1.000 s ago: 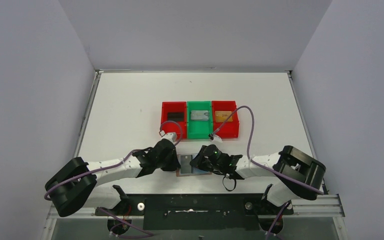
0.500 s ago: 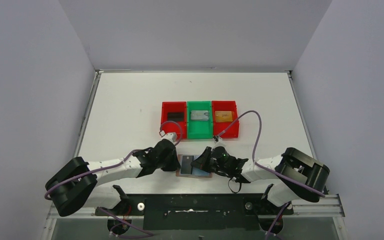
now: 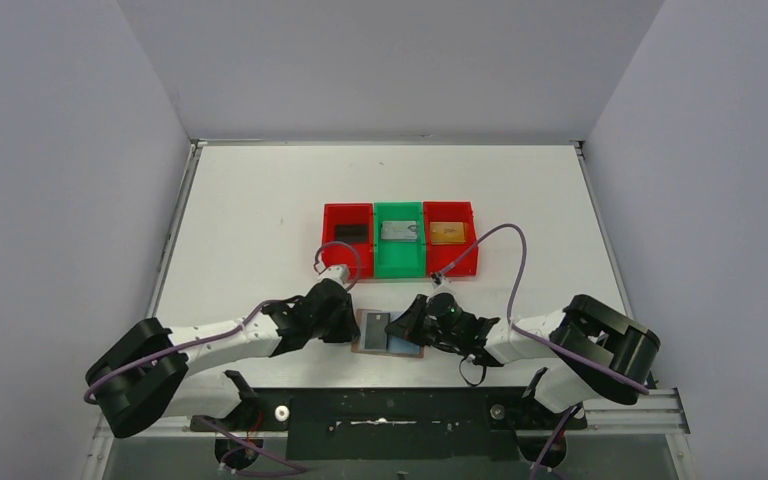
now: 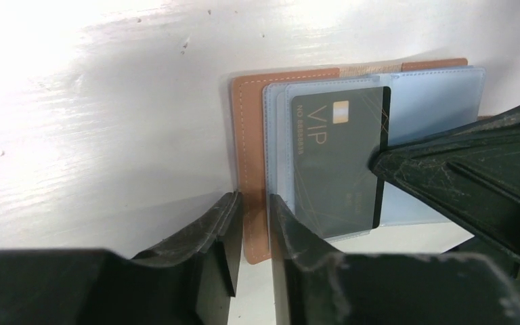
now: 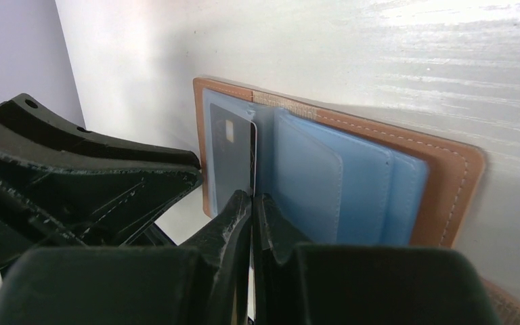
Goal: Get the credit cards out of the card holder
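Observation:
The card holder [image 3: 406, 346] lies open near the table's front edge, tan leather [image 4: 250, 135] outside and pale blue pockets [image 5: 352, 183] inside. A black credit card [image 4: 332, 169] marked VIP sticks partly out of its left pocket. My right gripper [image 5: 252, 196] is shut on that card's [image 5: 230, 162] inner edge. My left gripper [image 4: 252, 198] sits at the holder's left edge, jaws a narrow gap apart with the leather rim showing between them. In the top view the left gripper [image 3: 336, 316] and the right gripper [image 3: 422, 320] flank the holder.
Three bins stand in a row behind the holder. The left red bin [image 3: 330, 243] holds a black card [image 3: 350, 232], the green bin [image 3: 400, 262] a silver one [image 3: 398, 231], and the right red bin [image 3: 468, 256] a gold-orange one [image 3: 446, 232]. Purple cables loop over both wrists.
My right gripper slid a little rightward off the holder's middle and closed fully, drawing the black card a little out of the left pocket. The left jaws have parted slightly.

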Controlling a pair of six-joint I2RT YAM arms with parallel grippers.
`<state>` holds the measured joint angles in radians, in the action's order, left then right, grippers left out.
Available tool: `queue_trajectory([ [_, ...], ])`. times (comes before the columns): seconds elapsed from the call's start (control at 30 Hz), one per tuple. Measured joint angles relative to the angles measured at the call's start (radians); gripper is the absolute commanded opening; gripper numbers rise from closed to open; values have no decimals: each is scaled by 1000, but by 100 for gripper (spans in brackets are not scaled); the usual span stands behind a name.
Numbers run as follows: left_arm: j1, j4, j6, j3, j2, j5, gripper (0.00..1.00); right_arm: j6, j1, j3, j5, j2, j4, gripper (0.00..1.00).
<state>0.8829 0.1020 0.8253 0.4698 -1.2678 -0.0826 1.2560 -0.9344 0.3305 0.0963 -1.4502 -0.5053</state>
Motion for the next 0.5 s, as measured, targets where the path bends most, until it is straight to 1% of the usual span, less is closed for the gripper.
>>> queue_trajectory([
  [0.07, 0, 14, -1, 0, 17, -10, 37, 6, 0, 0, 0, -2, 0, 0],
  [0.13, 0, 21, -3, 1, 34, -14, 40, 12, 0, 0, 0, -3, 1, 0],
  [0.33, 0, 20, -32, 50, 43, -8, 40, 14, 0, 1, 0, -14, 1, 0],
  [0.5, 8, 46, -58, 147, -41, -16, 39, 14, 0, 6, 0, -15, 7, 0],
])
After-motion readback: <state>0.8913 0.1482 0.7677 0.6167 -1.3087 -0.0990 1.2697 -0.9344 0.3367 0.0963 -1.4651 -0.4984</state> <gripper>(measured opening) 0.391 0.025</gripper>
